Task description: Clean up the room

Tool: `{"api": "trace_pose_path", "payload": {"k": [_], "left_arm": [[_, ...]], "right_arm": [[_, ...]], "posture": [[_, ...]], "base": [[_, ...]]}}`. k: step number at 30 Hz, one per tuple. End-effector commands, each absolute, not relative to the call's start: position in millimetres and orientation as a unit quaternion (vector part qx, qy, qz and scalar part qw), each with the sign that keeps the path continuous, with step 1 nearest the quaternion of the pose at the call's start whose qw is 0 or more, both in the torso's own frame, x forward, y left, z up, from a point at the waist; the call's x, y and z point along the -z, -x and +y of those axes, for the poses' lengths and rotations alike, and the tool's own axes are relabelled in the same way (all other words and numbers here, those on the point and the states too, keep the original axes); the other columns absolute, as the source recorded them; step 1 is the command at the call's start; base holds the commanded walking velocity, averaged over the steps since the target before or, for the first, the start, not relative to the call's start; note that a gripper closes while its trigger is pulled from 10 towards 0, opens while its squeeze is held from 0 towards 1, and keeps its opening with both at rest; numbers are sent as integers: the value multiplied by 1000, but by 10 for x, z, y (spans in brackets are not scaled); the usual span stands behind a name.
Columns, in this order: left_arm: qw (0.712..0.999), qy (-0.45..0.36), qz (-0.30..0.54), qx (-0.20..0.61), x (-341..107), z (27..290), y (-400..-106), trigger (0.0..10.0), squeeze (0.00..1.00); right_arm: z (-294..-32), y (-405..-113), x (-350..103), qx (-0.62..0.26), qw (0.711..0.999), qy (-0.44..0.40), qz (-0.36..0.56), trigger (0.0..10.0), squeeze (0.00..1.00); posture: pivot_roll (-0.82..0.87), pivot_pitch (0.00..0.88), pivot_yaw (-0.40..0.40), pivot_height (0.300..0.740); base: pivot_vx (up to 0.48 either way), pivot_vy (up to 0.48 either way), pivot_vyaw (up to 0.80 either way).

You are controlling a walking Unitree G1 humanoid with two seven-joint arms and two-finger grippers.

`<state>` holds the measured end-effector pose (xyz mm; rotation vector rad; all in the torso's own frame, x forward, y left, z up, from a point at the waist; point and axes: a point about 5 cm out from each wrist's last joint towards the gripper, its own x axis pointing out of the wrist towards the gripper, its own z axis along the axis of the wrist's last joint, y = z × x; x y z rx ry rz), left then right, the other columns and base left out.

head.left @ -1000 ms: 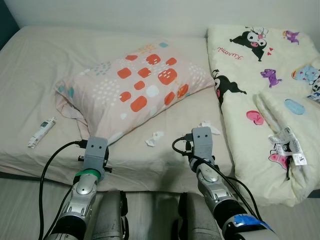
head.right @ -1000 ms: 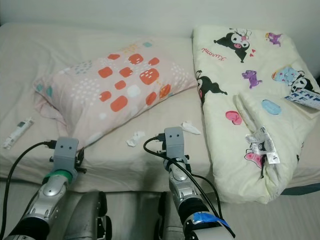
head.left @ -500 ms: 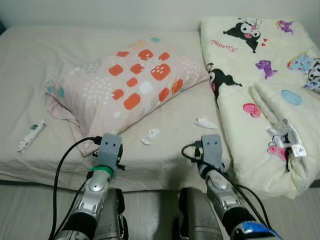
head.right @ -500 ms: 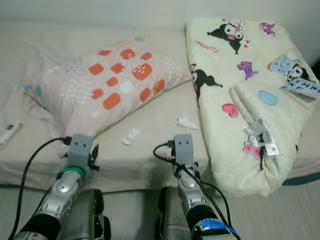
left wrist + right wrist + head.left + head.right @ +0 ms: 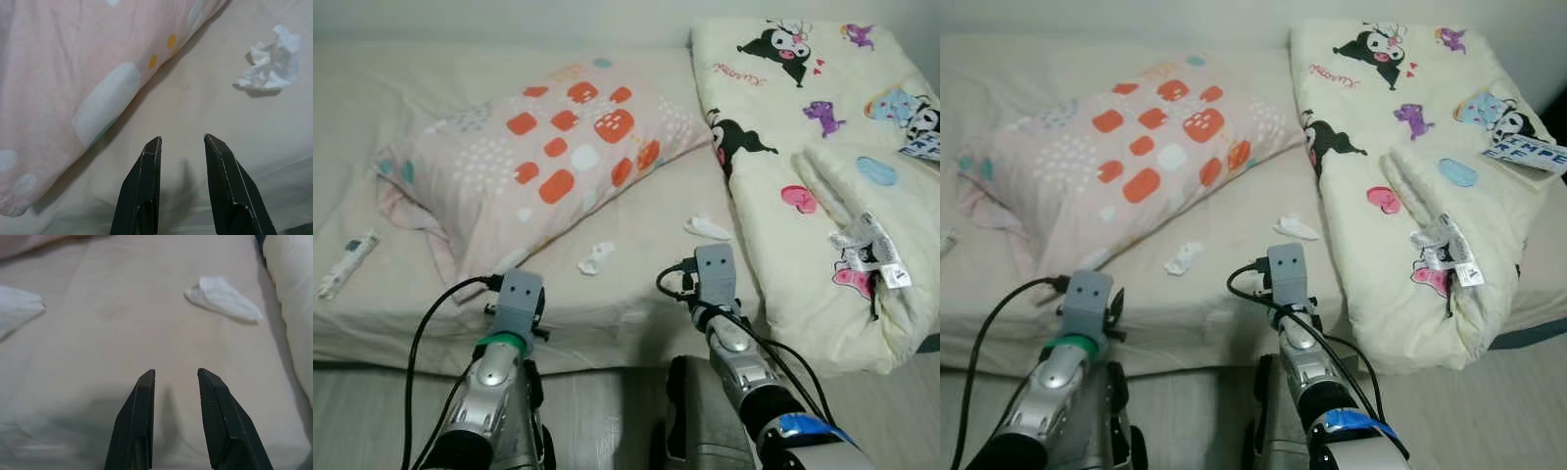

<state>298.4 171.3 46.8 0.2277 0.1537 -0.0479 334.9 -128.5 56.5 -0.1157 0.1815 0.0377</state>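
Both arms have moved nearer the bed (image 5: 636, 225). Left gripper (image 5: 180, 142) and right gripper (image 5: 175, 373) are a little open, holding nothing, near two tissues (image 5: 595, 258).

The blanket (image 5: 803, 147) bears pink script reading "Kuromi".

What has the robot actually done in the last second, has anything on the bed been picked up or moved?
Nothing was picked up. Mostly the head camera shifted, so the scene slid across the picture. The left gripper and right gripper still hover open and empty near the bed's edge. The two crumpled tissues, the pillow and the cartoon blanket lie as before.
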Motion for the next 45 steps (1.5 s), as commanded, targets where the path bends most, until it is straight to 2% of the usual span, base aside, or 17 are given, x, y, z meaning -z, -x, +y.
{"api": "trace_pose_path", "payload": {"k": [1, 11, 21, 29, 30, 32, 33, 34, 37, 45], "left_arm": [[988, -117, 96, 27, -384, 1726, -2918, 10000, 0], [987, -123, 101, 26, -360, 1778, -2865, 10000, 0], [988, -116, 101, 29, -367, 1690, -2884, 10000, 0], [988, -115, 102, 19, -355, 1723, -2801, 10000, 0], [988, -115, 101, 15, -357, 1746, -2766, 10000, 0], [988, -117, 98, 11, -362, 1765, -2734, 10000, 0], [988, -121, 92, 7, -375, 1786, -2700, 10000, 0], [988, -121, 92, 7, -375, 1786, -2700, 10000, 0], [992, -117, 40, -29, -563, 1897, -2509, 10000, 0], [992, -115, 1, -58, -761, 1997, -2360, 10000, 0]], "right_arm": [[-1280, -3274, -458, -19, 992, 56, 107, 10000, 0], [-1255, -3173, -331, -19, 990, 52, 128, 10000, 0], [-1258, -3190, -358, -18, 991, 50, 119, 10000, 0], [-1235, -3300, -464, -43, 991, 62, 110, 10000, 0], [-1206, -3361, -528, -55, 991, 65, 105, 10000, 463], [-1186, -3398, -570, -63, 991, 67, 101, 10000, 463], [-1152, -3433, -615, -77, 990, 60, 97, 10000, 1000], [-1152, -3433, -615, -77, 990, 60, 97, 10000, 1000], [-963, -3572, -825, -133, 987, 43, 79, 10000, 1000], [-672, -3613, -1023, -213, 976, 24, 37, 10000, 1000]], "posture": [[56, 176, -44, 551], [57, 170, -43, 551], [55, 160, -47, 513], [73, 211, -79, 513], [79, 224, -86, 513], [85, 234, -92, 513], [93, 245, -99, 513], [93, 245, -99, 513], [150, 323, -161, 513], [194, 359, -196, 513]], "base": [[0, 0, 0], [0, 0, 0], [0, 0, 0], [0, 0, 0], [0, 0, 0], [0, 0, 0], [0, 0, 0], [0, 0, 0], [0, 0, 0], [0, 0, 0]]}}
